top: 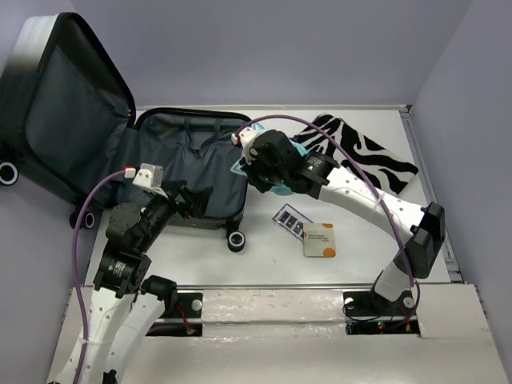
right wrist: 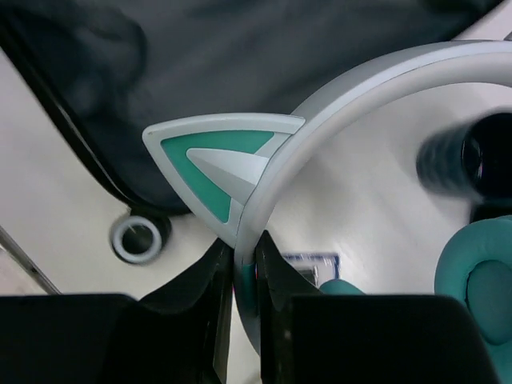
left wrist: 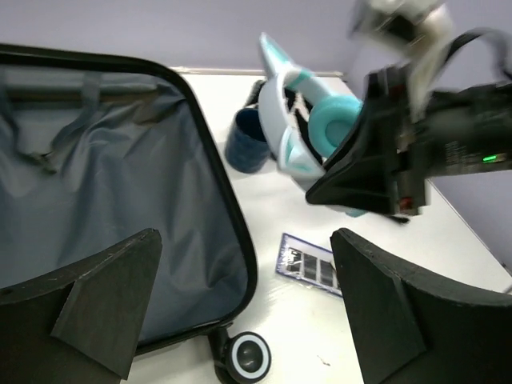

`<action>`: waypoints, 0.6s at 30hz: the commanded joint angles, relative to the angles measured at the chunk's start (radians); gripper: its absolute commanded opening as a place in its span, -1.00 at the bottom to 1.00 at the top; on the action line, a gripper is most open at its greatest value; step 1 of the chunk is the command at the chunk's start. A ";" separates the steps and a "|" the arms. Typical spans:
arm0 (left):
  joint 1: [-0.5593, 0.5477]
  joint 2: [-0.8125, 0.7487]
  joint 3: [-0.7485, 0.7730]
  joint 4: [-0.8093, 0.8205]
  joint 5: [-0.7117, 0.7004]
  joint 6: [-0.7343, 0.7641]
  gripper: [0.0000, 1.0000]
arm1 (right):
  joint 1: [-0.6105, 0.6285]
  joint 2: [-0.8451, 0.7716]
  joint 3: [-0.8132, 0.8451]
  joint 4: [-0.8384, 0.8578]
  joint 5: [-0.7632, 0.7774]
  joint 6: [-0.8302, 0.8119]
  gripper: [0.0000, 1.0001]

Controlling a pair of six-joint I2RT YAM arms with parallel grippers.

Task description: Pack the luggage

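Glossy cat-eared headphones (right wrist: pixel 360 86) pinched in right end effector (right wrist: pixel 244 256), left end effector (left wrist: pixel 244 264) wide, fabric-lined luggage (left wrist: pixel 120 176) open

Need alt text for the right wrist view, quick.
The right tool pinches the white headband of cat-ear headphones, beside a teal-lined ear. Behind lie the dark lining of the open suitcase, one wheel and the white table.

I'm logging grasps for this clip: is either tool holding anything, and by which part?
The right tool grips the cat-ear headphones by the headband, just beside one ear. The left tool is open and empty.
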 commanded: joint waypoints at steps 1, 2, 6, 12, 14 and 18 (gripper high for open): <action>0.004 -0.026 0.062 -0.036 -0.179 -0.023 0.98 | 0.035 0.048 0.219 0.189 -0.092 -0.022 -0.86; 0.004 -0.031 0.065 -0.040 -0.199 -0.026 0.98 | 0.035 0.065 0.239 0.262 -0.119 -0.022 -0.86; 0.004 -0.053 0.074 -0.060 -0.311 -0.043 0.98 | 0.035 0.189 0.360 0.413 -0.302 0.027 -0.86; 0.006 -0.059 0.074 -0.062 -0.309 -0.043 0.98 | 0.035 0.490 0.676 0.418 -0.417 0.173 0.16; 0.006 -0.062 0.074 -0.062 -0.308 -0.043 0.98 | 0.035 0.513 0.692 0.401 -0.374 0.173 0.80; 0.004 -0.063 0.071 -0.059 -0.299 -0.042 0.98 | 0.002 0.408 0.560 0.402 -0.236 0.147 0.89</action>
